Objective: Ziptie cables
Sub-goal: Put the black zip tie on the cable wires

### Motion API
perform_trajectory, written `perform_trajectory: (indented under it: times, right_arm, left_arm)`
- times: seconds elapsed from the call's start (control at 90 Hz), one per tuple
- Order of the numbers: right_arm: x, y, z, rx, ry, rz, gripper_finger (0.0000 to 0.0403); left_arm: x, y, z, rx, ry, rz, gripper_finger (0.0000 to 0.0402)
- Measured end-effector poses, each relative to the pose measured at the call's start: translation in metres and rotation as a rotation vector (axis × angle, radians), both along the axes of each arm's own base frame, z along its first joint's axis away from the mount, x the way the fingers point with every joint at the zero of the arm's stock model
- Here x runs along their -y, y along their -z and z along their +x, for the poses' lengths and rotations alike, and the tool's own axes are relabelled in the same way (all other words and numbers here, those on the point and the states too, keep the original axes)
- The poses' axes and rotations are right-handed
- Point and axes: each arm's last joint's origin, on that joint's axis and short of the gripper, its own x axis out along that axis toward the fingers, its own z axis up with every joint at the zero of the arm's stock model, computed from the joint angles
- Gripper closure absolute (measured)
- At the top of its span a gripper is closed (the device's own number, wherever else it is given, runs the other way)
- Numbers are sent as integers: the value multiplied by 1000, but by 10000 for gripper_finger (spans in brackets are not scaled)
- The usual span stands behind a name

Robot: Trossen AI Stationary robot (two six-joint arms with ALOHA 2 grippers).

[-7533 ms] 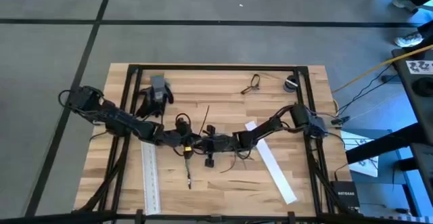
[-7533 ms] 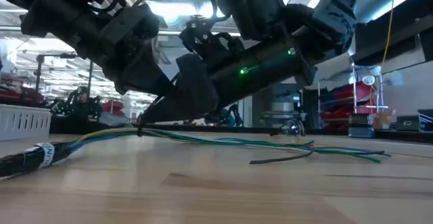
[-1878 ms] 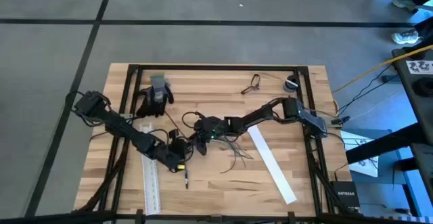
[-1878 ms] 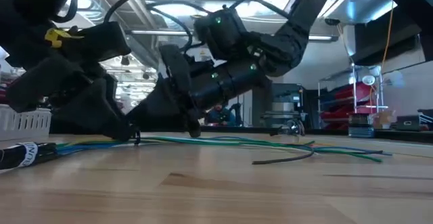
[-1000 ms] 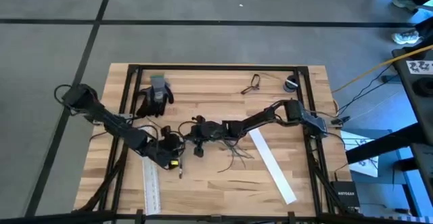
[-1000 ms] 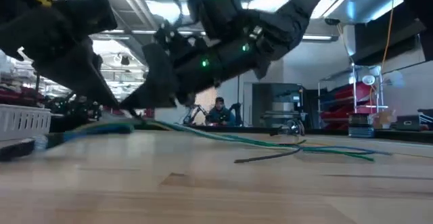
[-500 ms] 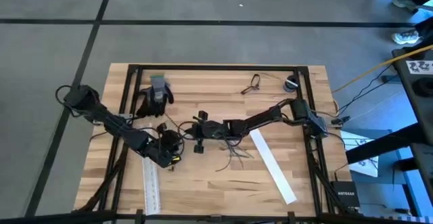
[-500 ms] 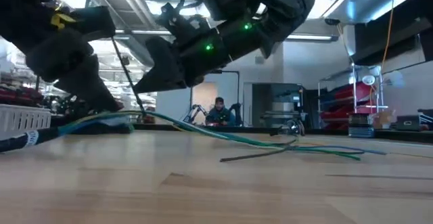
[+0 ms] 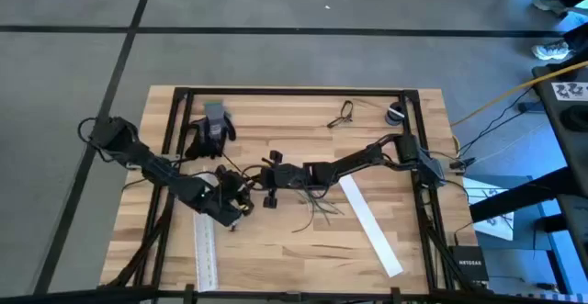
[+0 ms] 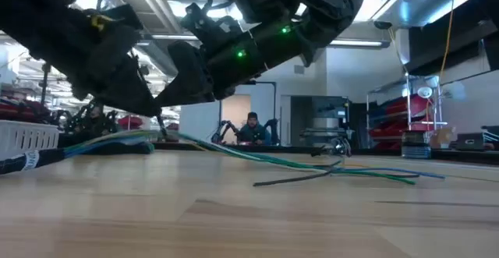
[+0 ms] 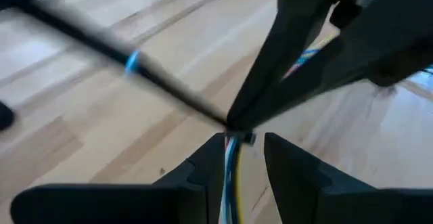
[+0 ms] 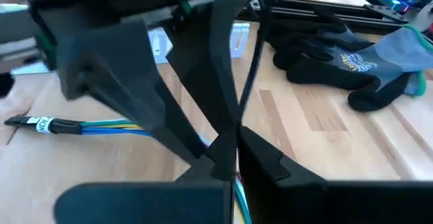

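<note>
The cables (image 10: 257,158) are a bunch of thin green, blue and yellow wires. A white label (image 12: 42,124) wraps one end, and the other end splays out (image 9: 317,210). My left gripper (image 9: 241,200) and right gripper (image 9: 266,180) meet nose to nose over the bunch near the table's middle left. The left gripper (image 11: 243,143) has the wires between its fingers. The right gripper (image 12: 237,139) is shut on a thin black strap (image 11: 135,65) that runs away from the bunch. A small dark block (image 11: 248,138) sits on the wires where the strap meets them. My left gripper has the wire bunch (image 11: 231,158) between its two fingers, which lie across it near its middle. The bunch is raised there (image 10: 148,135), and both ends rest on the table. My right gripper pinches the black strap (image 12: 241,112) at its fingertips, right beside the bunch, coming slanting down from the table's right.
Black gloves (image 9: 209,131) lie at the far left. One long white strip (image 9: 367,223) lies at the right and another (image 9: 204,249) at the near left. Glasses (image 9: 342,113) and a small round thing (image 9: 395,113) sit near the far edge. A person (image 10: 251,125) sits in the room behind.
My left gripper has gone a little toward the far edge and closer to the right gripper. The bunch's splayed end has slid slightly toward the table's left. The black strap still sticks out from the bunch.
</note>
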Motion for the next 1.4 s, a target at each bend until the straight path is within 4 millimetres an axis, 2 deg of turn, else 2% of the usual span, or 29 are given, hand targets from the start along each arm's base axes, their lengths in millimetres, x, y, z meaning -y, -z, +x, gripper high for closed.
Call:
perform_trajectory:
  times: [0.289, 0.444, 0.533, 0.633, 0.7, 0.833, 0.911, 1.044, 1.178, 1.289, 1.4]
  right_arm:
    - [0, 0, 0, -2, -1, 0, 403]
    - [0, 0, 0, -1, -2, 1, 402]
    - [0, 1, 0, -6, -1, 0, 402]
    - [0, 0, -1, -21, -1, -1, 402]
    - [0, -4, -5, -71, -12, -1, 402]
    - [5, -35, -22, -168, -2, -18, 402]
    - [9, -43, -36, -190, 11, -20, 402]
    - [13, -22, -60, -148, 41, 45, 402]
    - [11, 9, -71, 74, 9, 163, 401]
    - [10, 34, -69, 127, 3, 227, 377]
    - [9, 39, -54, 157, 3, 238, 328]
  left_arm:
    - [-7, 18, 9, -27, -54, 43, 314]
    - [-6, 22, 12, -39, -37, 62, 317]
    - [-6, 22, 12, -67, -11, 70, 336]
    - [-5, 23, 11, -103, 20, 104, 383]
    - [-5, 23, 11, -118, 31, 117, 395]
    - [-4, 21, 10, -127, 49, 132, 401]
    - [-4, 16, 9, -114, 56, 129, 401]
    - [-4, 7, 7, -87, 57, 121, 401]
    - [-5, 3, 6, -76, 51, 118, 401]
    - [-8, 4, 7, -84, 42, 123, 401]
    - [-11, 3, 9, -89, 33, 130, 401]
